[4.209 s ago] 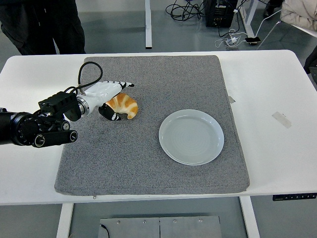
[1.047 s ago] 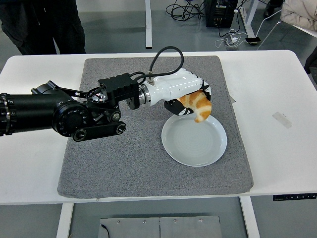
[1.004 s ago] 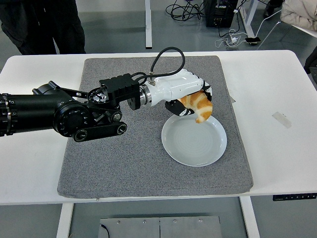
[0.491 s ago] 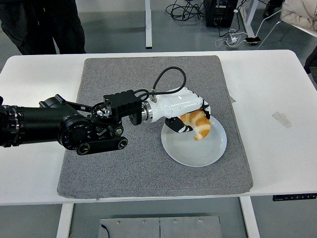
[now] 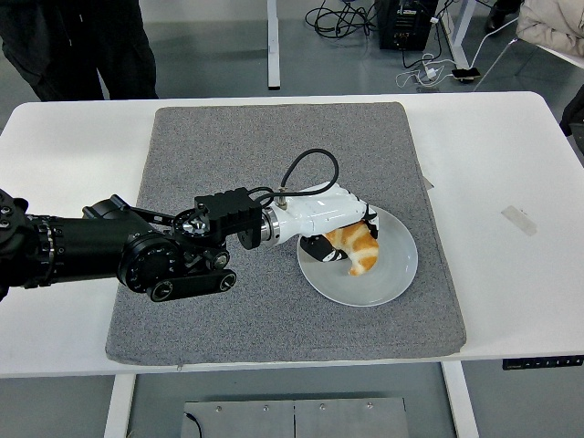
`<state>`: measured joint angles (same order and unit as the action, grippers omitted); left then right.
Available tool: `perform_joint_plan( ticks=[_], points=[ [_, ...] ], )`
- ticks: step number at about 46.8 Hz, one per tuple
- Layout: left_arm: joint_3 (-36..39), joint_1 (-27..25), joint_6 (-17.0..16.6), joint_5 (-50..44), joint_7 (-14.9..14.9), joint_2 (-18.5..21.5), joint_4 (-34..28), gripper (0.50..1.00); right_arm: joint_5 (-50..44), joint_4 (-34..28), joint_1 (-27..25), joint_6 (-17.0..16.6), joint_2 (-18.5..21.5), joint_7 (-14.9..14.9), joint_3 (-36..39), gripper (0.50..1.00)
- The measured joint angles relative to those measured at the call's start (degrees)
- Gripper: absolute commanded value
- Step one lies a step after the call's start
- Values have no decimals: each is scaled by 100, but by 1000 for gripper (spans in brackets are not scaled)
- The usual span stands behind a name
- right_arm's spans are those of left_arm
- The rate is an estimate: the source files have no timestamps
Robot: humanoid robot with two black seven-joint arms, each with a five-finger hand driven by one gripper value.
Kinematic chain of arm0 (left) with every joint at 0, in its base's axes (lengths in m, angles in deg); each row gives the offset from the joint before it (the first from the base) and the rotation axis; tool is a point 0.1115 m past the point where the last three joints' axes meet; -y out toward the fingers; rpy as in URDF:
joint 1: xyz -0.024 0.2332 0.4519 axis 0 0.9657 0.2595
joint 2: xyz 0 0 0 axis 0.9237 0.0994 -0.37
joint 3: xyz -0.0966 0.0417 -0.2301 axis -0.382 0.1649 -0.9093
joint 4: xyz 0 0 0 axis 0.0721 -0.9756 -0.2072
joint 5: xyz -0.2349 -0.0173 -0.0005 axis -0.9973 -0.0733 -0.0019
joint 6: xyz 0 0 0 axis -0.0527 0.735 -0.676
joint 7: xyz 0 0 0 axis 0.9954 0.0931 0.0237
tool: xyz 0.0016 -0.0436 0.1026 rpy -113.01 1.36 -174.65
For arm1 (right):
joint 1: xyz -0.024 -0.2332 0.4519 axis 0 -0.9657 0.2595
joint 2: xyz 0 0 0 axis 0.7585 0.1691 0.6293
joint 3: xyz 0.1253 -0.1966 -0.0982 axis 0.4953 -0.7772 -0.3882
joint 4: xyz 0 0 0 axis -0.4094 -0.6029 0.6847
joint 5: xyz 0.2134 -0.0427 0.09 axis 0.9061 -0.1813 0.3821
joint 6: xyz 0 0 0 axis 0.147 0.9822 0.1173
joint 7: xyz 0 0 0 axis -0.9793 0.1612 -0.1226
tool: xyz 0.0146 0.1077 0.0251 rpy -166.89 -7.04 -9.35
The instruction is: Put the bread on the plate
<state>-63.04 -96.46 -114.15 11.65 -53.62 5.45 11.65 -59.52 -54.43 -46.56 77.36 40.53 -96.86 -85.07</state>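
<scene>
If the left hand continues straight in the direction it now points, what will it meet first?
The left hand points rightward over the plate, shut on the bread. Going straight on, it would probably cross the plate's far rim first, then the grey mat. How high it is above the plate is unclear.

Just one camera here, a head view mounted high on the robot's side, looking forward and down. The white table [image 5: 511, 164] fills most of the shot, its near edge running along the bottom, and the grey felt-like mat [image 5: 228, 146] sits dead centre. It's pulled back enough to catch the floor beyond the far edge, with a tangle of black cables [image 5: 342, 16] and a person's dark trouser legs [image 5: 78, 46] up top.
</scene>
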Motion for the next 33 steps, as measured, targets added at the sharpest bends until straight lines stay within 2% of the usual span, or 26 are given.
perform_joint_plan(
  ticks=[33],
  points=[
    [-32,130,9,-62,1,-61,159,500,-3,3,0,0,0,0,-1,1000]
  ],
)
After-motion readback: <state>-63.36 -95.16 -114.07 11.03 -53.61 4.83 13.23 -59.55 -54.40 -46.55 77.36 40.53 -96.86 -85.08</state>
